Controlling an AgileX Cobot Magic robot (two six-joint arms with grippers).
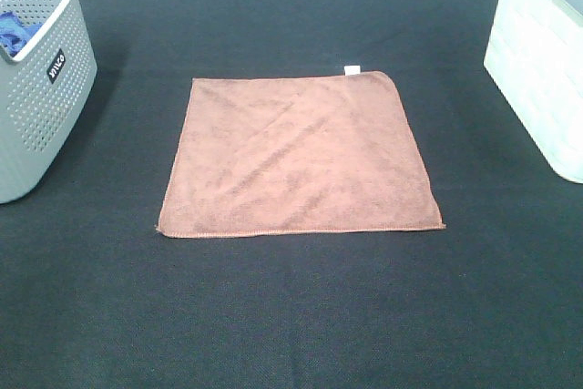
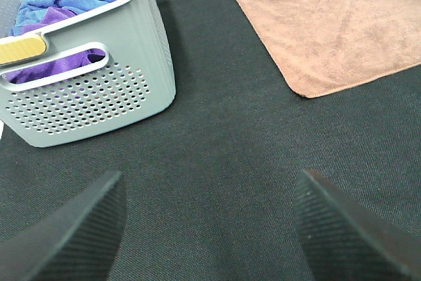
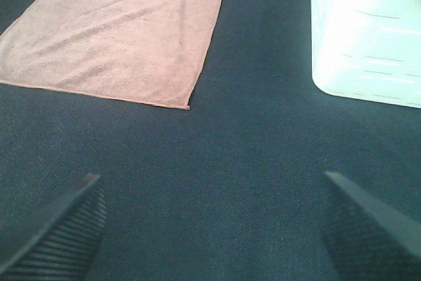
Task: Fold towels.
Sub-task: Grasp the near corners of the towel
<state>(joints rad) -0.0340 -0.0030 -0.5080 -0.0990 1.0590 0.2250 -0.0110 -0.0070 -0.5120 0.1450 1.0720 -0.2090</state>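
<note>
A reddish-brown square towel (image 1: 296, 157) lies spread flat in the middle of the black table, with a small white tag (image 1: 351, 68) at its far edge. It also shows in the left wrist view (image 2: 339, 24) and in the right wrist view (image 3: 115, 34). My left gripper (image 2: 207, 228) is open and empty, over bare table well short of the towel's near left corner. My right gripper (image 3: 210, 228) is open and empty, over bare table short of the towel's near right corner. Neither gripper shows in the high view.
A grey perforated basket (image 1: 41, 88) stands at the left, holding blue and purple cloths (image 2: 62, 4). A white bin (image 1: 542, 61) stands at the right and shows in the right wrist view (image 3: 368, 37). The table (image 1: 291, 316) is black cloth.
</note>
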